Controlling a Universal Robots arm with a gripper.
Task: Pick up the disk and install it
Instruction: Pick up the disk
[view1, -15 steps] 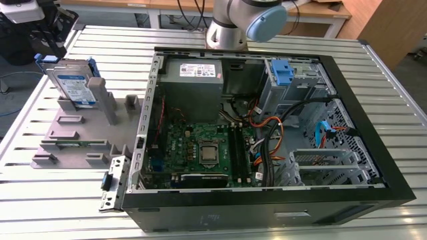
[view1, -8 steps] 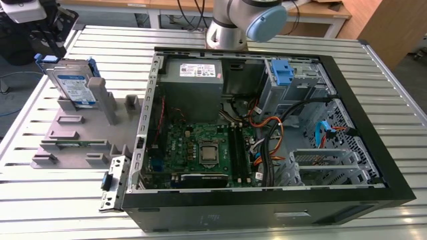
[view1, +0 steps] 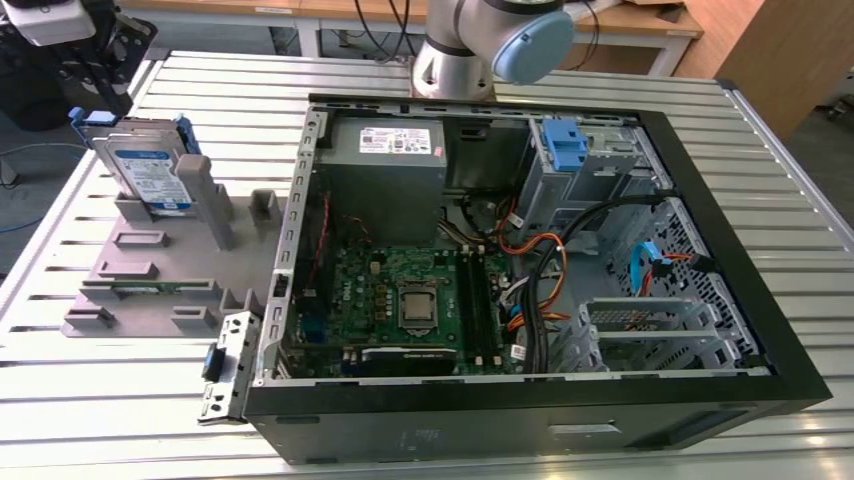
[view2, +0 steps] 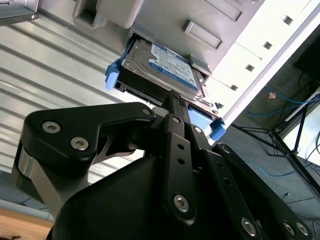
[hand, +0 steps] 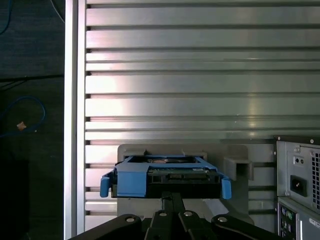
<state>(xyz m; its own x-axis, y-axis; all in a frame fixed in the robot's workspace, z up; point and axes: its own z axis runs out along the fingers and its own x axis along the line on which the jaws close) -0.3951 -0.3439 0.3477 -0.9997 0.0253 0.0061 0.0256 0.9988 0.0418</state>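
The disk (view1: 150, 172) stands on edge in the grey plastic stand (view1: 160, 262), at the exterior view's left, beside the open computer case (view1: 534, 250). Its blue side rails (hand: 132, 181) show in both wrist views, its white-and-blue label only in the second. My gripper (view2: 173, 98) hangs just over the disk's upper edge. Its black fingers are drawn together into a narrow tip (hand: 173, 199) and hold nothing. The arm's wrist (view1: 60, 22) is at the top left corner of the exterior view.
The case lies open on a slatted metal table (view1: 200, 90), with a motherboard (view1: 407, 300), a grey power-supply box (view1: 387, 150), a blue-latched drive bay (view1: 567, 150) and loose cables (view1: 587, 250) inside. The table's edge and floor cables (hand: 25, 115) lie beyond the stand.
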